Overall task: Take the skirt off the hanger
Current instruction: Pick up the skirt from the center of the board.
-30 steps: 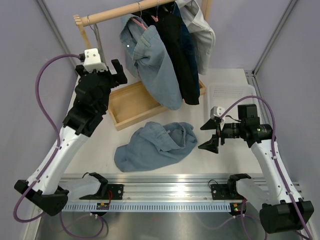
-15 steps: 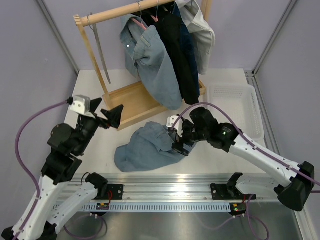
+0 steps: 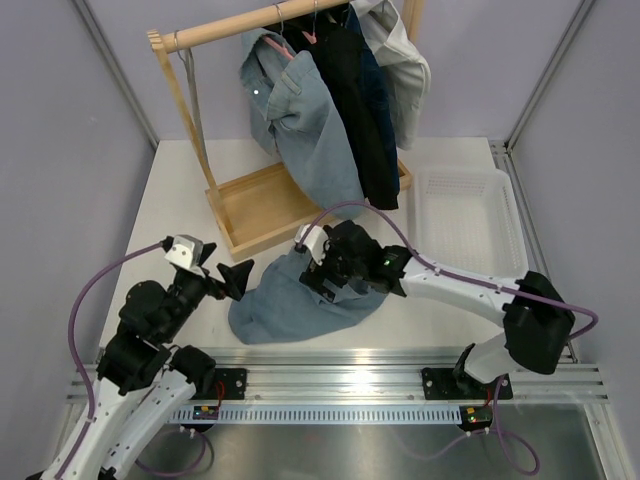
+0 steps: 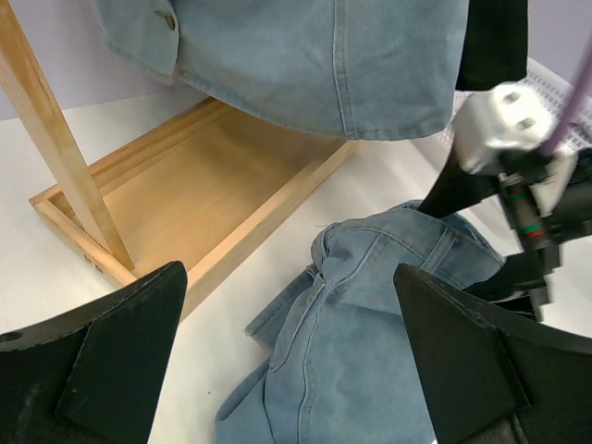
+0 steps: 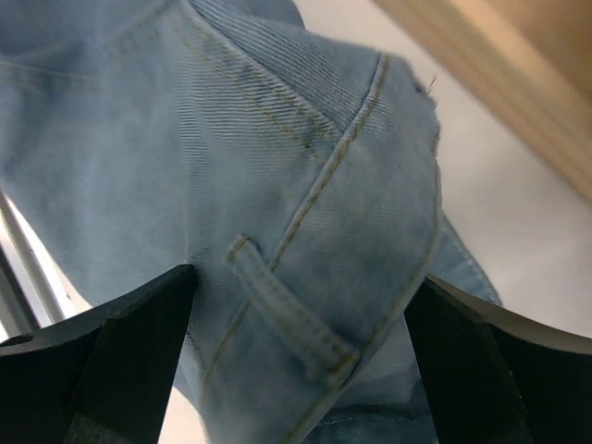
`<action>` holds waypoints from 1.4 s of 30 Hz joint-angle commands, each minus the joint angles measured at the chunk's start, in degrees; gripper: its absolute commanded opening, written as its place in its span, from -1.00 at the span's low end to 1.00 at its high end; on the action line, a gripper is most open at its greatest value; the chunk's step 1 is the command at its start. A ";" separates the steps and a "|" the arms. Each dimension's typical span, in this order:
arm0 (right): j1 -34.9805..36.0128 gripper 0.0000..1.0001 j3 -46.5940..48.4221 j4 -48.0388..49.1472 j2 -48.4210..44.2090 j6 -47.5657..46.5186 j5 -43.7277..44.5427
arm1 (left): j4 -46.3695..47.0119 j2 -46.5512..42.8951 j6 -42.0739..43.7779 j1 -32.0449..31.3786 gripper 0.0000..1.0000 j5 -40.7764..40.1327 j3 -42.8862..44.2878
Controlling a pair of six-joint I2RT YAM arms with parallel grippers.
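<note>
Fingers of the right gripper [image 5: 296,370] stand wide just above the skirt [image 5: 305,185]; this wrist view shows its belt loop [image 5: 282,319] and tan stitching. Left gripper [image 4: 291,370], equally wide, holds nothing. From overhead, the pale blue denim lies crumpled on the table [image 3: 180,190], beside the wooden tray [image 3: 260,205].

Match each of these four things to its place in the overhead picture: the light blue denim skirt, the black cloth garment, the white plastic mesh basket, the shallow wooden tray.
Things
1. light blue denim skirt
2. black cloth garment
3. white plastic mesh basket
4. shallow wooden tray

Places
A. hanging from the wooden rail
B. at the right side of the table
C. lying crumpled on the table
D. standing under that rail

Pairs: 1-C, 2-A, 3-B, 4-D
</note>
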 commanded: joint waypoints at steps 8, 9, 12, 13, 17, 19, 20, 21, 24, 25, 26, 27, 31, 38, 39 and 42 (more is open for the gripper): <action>0.56 0.36 1.33 -3.70 8.78 -2.30 -8.01 | 1.76 -3.35 1.10 0.19 0.98 -0.24 -2.34; 0.56 0.25 1.33 -3.44 9.13 -2.65 -7.49 | 1.67 -3.26 0.92 0.19 0.98 -0.15 -2.25; -0.57 -0.34 2.56 -5.36 10.62 -2.91 -9.23 | 1.49 -3.79 0.75 0.19 0.98 -0.06 -2.34; -1.36 -0.68 4.39 -6.68 10.89 -2.83 -10.55 | 1.40 -3.88 0.75 0.19 0.98 -0.15 -2.34; -6.55 -1.00 10.81 -17.54 9.93 -5.10 -19.42 | 1.14 -4.32 0.75 0.19 0.98 -0.50 -2.16; -11.01 -1.00 17.13 -28.67 8.44 -10.70 -30.98 | 1.05 -4.40 0.84 0.27 0.98 -0.50 -2.16; -12.61 -1.00 20.02 -28.75 8.08 -13.09 -31.04 | 1.05 -4.32 0.84 0.19 0.98 -0.59 -2.16; -13.93 -1.00 22.84 -37.97 7.64 -16.68 -36.35 | 1.14 -4.32 0.84 0.19 0.98 -0.50 -2.25; -16.40 -0.96 33.30 -48.94 4.92 -24.43 -37.63 | 1.23 -3.79 1.10 0.19 0.98 0.02 -2.25; -16.58 -0.96 37.50 -50.62 4.04 -26.80 -37.90 | 1.14 -3.61 1.19 0.19 0.98 0.11 -2.16; -16.75 -0.99 39.63 -52.20 2.12 -27.17 -37.90 | 1.05 -3.35 1.19 0.19 0.98 0.11 -2.16; -17.19 -1.00 43.65 -54.13 1.23 -27.08 -38.07 | 0.96 -3.26 1.19 0.19 0.98 0.11 -2.07; -20.26 -1.00 51.49 -53.02 -2.72 -21.66 -38.08 | 0.96 -3.52 1.01 0.19 0.98 -0.06 -2.07; -33.35 -1.00 62.67 -45.11 -7.83 -13.73 -37.11 | 0.88 -2.91 0.92 0.27 0.98 0.11 -1.99; -35.19 -1.00 63.90 -44.49 -8.00 -12.85 -37.11 | 0.61 -2.65 0.92 0.27 0.98 0.11 -1.90; -42.40 -1.00 68.38 -41.07 -8.71 -10.13 -36.93 | 0.52 -2.38 1.01 0.19 0.98 0.11 -1.81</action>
